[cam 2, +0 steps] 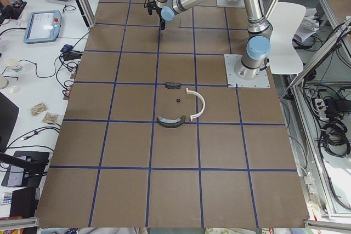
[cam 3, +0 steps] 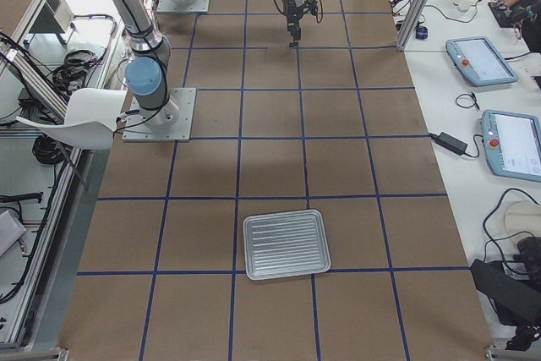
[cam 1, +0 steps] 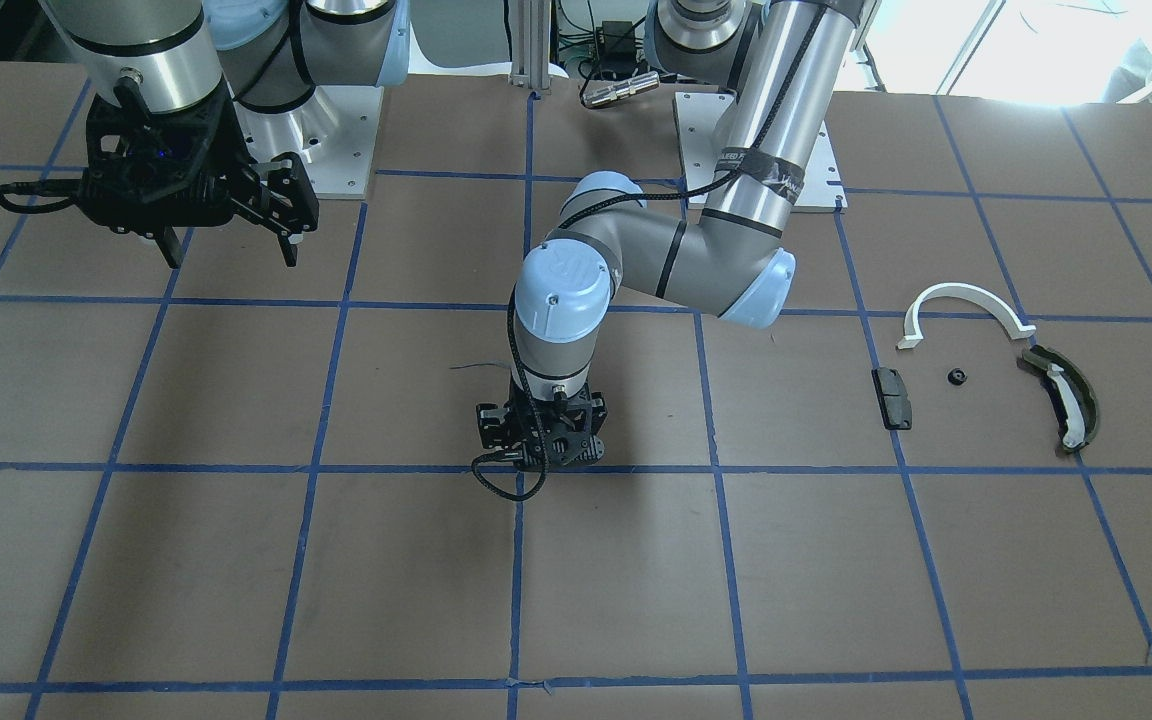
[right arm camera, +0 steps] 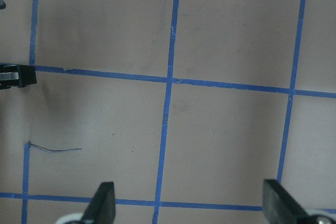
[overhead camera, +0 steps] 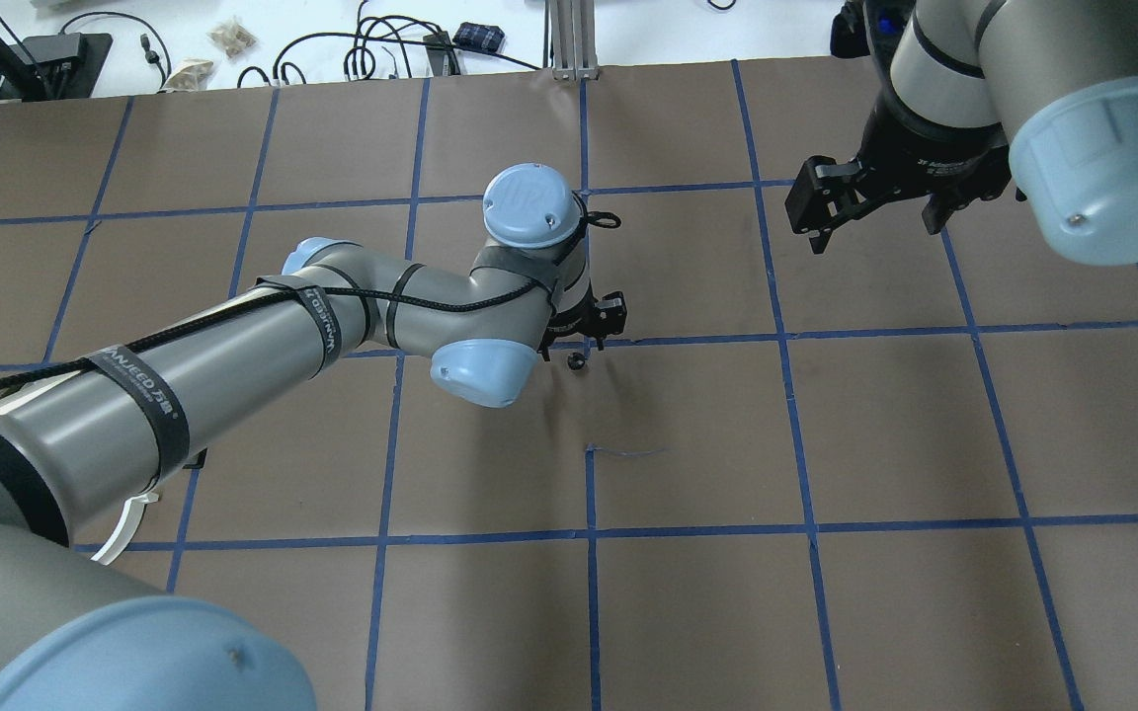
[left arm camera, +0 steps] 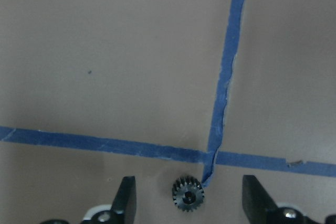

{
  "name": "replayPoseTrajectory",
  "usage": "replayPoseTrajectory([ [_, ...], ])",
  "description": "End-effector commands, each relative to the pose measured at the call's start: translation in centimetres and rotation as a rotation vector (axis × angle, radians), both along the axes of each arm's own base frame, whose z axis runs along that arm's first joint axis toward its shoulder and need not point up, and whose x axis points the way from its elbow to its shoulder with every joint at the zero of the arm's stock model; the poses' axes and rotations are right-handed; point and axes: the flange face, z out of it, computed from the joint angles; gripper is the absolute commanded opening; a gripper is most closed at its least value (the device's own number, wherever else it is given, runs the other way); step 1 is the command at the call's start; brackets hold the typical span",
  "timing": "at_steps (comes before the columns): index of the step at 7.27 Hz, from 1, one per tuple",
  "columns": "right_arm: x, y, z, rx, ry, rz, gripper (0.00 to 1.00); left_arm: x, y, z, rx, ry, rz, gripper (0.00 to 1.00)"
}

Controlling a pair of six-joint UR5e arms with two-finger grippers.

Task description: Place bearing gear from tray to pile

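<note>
Gear [left arm camera: 188, 196]: flat on the table [left arm camera: 105, 51], bore facing up; round, so no long axis; just beside a tape crossing [left arm camera: 212, 153].
Left pincer [left arm camera: 189, 180]: mine, fingers wide apart, straddling the gear, gripping nothing.
Right pincer [right arm camera: 190, 184]: wide apart, empty.
Pile [cam 1: 957, 377]: well apart, on my left.

Counter [cam 1: 236, 560]: matt brown paper. Tape [left arm camera: 105, 142]: blue, edges frayed. Gear [left arm camera: 188, 195]: dark metal, dull sheen. Tray [cam 3: 286, 244]: ribbed bright metal, satin. Arc [cam 1: 966, 300]: smooth white plastic. Block [cam 1: 893, 397]: matt black. Arms [cam 1: 766, 120]: smooth grey metal, pale blue plastic caps.
</note>
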Motion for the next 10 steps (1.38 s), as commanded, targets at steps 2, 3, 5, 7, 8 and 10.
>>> replayPoseTrajectory([
  [2, 0.0, 0.0, -0.1, 0.0, 0.003, 0.02, 1.0, 0.1, 0.4, -1.6, 0.042, -0.014, -0.008, 0.27],
  [3, 0.0, 0.0, -0.2, 0.002, 0.003, 0.02, 1.0, -0.2, 0.3, -1.3, 0.034, -0.013, -0.012, 0.2],
  [5, 0.0, 0.0, -0.1, 0.002, 0.0, 0.017, 1.0, -0.3, 0.2, -0.6, 0.022, -0.009, -0.032, 0.01],
  [7, 0.0, -0.2, -0.2, 0.002, -0.003, 0.016, 1.0, 2.9, -1.3, 5.1, 0.024, -0.023, -0.108, 0.01],
  [8, 0.0, -0.3, -0.1, -0.011, 0.0, 0.017, 1.0, 8.0, -2.7, 8.1, 0.099, -0.082, -0.156, 0.01],
  [10, 0.0, -0.2, 0.0, -0.012, -0.003, 0.017, 1.0, 21.3, -3.8, 10.1, 0.132, -0.068, -0.301, 0.01],
])
